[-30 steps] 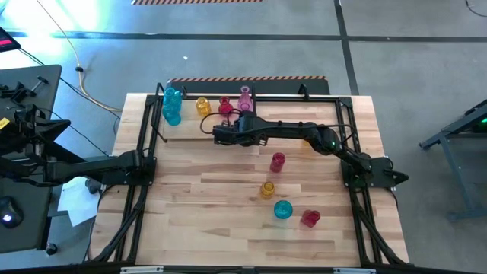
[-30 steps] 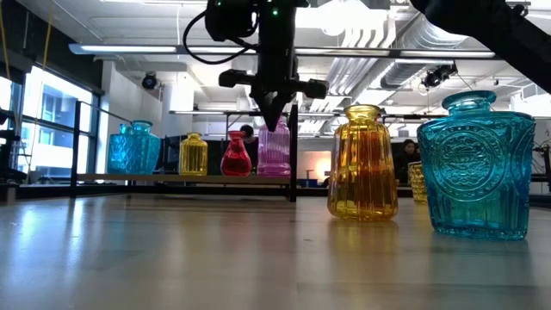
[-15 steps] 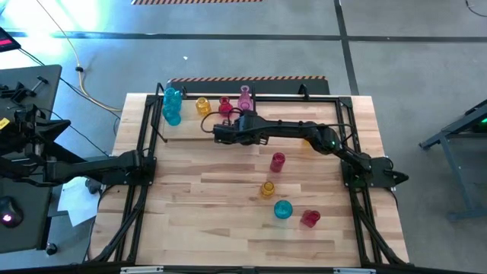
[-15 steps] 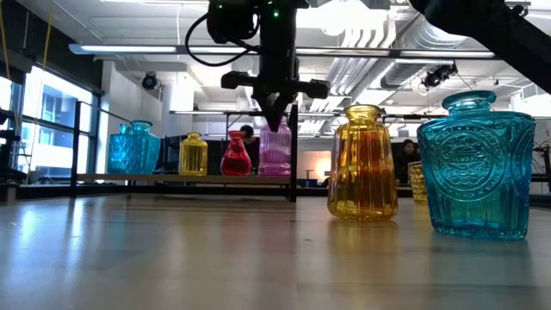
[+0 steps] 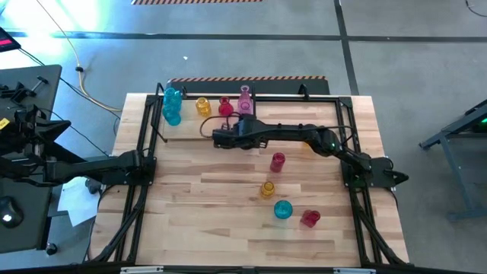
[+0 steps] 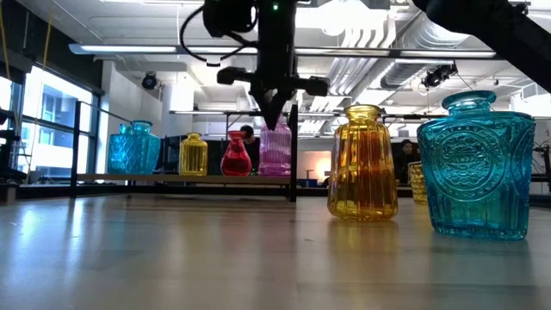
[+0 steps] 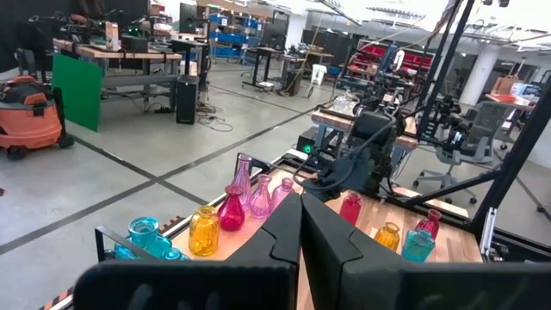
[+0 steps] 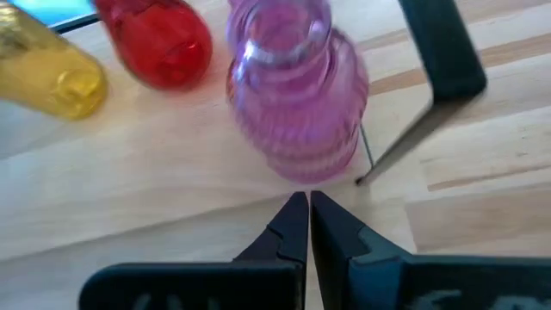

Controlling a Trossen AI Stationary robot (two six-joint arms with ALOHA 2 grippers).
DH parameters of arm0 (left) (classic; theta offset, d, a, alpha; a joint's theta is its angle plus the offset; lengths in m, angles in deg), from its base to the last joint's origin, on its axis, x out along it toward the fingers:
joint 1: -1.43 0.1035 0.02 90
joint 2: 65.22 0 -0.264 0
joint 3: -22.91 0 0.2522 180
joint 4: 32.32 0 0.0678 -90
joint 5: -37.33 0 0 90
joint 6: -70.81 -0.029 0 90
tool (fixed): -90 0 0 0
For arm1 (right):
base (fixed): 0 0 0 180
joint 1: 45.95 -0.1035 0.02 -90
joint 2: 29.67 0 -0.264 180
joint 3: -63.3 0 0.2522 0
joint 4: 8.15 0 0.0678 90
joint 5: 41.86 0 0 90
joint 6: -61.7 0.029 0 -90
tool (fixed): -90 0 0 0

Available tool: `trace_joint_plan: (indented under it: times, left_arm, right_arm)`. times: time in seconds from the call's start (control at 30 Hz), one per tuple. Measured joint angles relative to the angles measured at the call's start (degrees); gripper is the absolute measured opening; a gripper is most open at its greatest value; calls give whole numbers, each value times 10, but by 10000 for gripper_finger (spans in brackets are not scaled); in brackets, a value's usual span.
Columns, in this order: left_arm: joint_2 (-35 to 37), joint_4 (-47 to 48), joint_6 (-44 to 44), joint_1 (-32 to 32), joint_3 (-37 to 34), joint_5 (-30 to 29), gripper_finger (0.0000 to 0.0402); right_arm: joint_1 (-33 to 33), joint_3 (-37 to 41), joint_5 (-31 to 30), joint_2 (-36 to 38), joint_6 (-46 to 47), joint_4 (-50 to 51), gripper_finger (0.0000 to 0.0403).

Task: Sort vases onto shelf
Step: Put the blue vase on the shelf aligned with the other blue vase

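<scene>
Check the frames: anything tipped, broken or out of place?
Nothing stands out. The vases on the shelf and the four on the table all stand upright and look intact. The right gripper, shut and empty, hovers by the pink vase.

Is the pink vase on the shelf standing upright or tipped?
Upright: the pink vase stands on its base on the shelf, neck up, beside the red vase.

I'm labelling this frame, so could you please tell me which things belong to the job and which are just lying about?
Job:
- shelf
- vases on it: cyan, yellow, red, pink
- loose vases: red, yellow, cyan, red
- right gripper, shut
- left gripper, parked

Lying about:
- orange vacuum
- office chair
</scene>
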Motion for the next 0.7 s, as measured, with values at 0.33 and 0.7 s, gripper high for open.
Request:
trace_joint_plan:
  times: [0.33,0.7]
  left_arm:
    - [0,-3,-15,0,0,7,0]
    - [-63,-71,5,-55,-102,65,0]
  right_arm:
    - [-56,-6,-36,35,-56,-72,0]
    - [-65,-7,28,153,-396,-96,0]
